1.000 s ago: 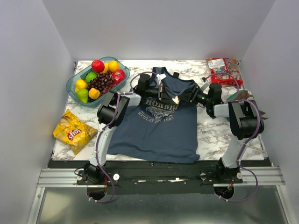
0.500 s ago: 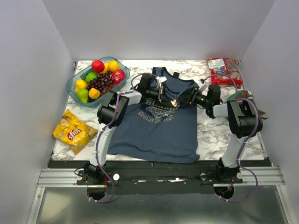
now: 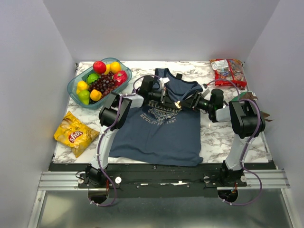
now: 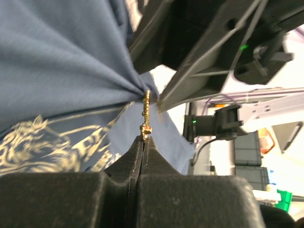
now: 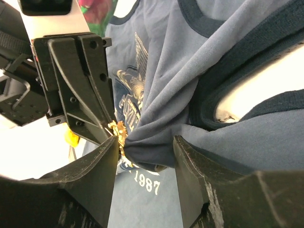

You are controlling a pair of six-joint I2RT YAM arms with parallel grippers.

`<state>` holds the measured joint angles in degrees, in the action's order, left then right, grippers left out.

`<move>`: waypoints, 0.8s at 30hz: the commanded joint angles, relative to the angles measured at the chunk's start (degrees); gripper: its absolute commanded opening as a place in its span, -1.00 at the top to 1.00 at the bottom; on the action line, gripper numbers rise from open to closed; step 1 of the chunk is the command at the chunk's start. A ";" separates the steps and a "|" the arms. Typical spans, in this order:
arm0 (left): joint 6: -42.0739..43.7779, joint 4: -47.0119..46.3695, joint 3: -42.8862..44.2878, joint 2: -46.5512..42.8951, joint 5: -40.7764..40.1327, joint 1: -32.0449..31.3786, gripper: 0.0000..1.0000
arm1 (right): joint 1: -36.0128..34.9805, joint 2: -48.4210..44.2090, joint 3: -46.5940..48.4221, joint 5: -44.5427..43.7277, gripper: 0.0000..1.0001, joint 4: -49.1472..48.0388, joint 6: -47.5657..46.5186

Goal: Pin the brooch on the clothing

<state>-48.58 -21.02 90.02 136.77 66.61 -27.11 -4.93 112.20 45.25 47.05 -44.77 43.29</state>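
Left claw (image 4: 144, 142): shut on brooch (image 4: 146, 111) | right claw (image 5: 145, 147): part open, fingers straddling bunched fold of clothing (image 5: 161, 99) | brooch tip touching fold above table (image 3: 213, 137) | piercing and fastening judged outstanding.

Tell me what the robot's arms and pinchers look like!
Both arms are chunky black joints joined by pale grey tubes, with thin purple cables looping alongside. The left arm and right arm look alike. Each gripper has two thick matte-black fingers with screw holes in the blocky mounts.
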 commanded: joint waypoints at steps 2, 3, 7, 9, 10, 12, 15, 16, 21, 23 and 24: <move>-13.37 -18.17 -2.04 0.34 3.88 -0.13 1.00 | -0.34 2.14 -0.78 1.20 -0.11 -3.56 1.36; -13.65 -18.88 -1.95 0.43 3.97 -0.05 1.00 | -0.34 2.23 -0.78 1.12 -0.11 -3.65 1.36; -13.39 -18.54 -1.95 0.60 4.05 -0.13 1.00 | -0.34 2.49 -0.69 1.03 -0.09 -3.65 1.27; -13.12 -18.27 -1.95 0.60 3.97 -0.13 1.00 | -0.34 2.67 -0.69 1.03 -0.08 -3.65 1.27; -13.04 -18.10 -1.95 0.69 3.79 -0.13 1.00 | -0.34 2.67 -0.61 1.03 -0.08 -3.57 1.27; -12.86 -17.75 -1.86 0.69 3.70 -0.13 1.00 | -0.26 2.67 -0.61 0.94 -0.07 -3.57 1.27; -11.37 -15.39 -1.60 0.52 3.62 -0.13 1.00 | -0.34 2.50 -0.78 0.42 -0.06 -3.13 1.01; -9.97 -14.41 -1.60 0.25 3.35 -0.13 1.00 | -0.34 2.49 -0.78 0.24 -0.05 -3.04 0.92; -5.48 -8.27 -0.99 -0.62 3.00 -0.31 1.00 | -0.43 2.23 -0.78 -1.17 -0.01 -1.81 0.04; -2.51 -6.07 -0.64 -0.89 2.56 -0.48 1.00 | -0.34 2.41 -0.69 -1.43 0.02 -1.55 -0.04; -1.01 -3.27 -0.46 -1.24 2.39 -0.48 1.00 | -0.43 2.32 -0.61 -1.87 0.03 -1.28 -0.22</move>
<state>-56.25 -30.39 88.25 137.60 67.09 -27.07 -4.93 112.97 45.25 47.81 -48.10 45.06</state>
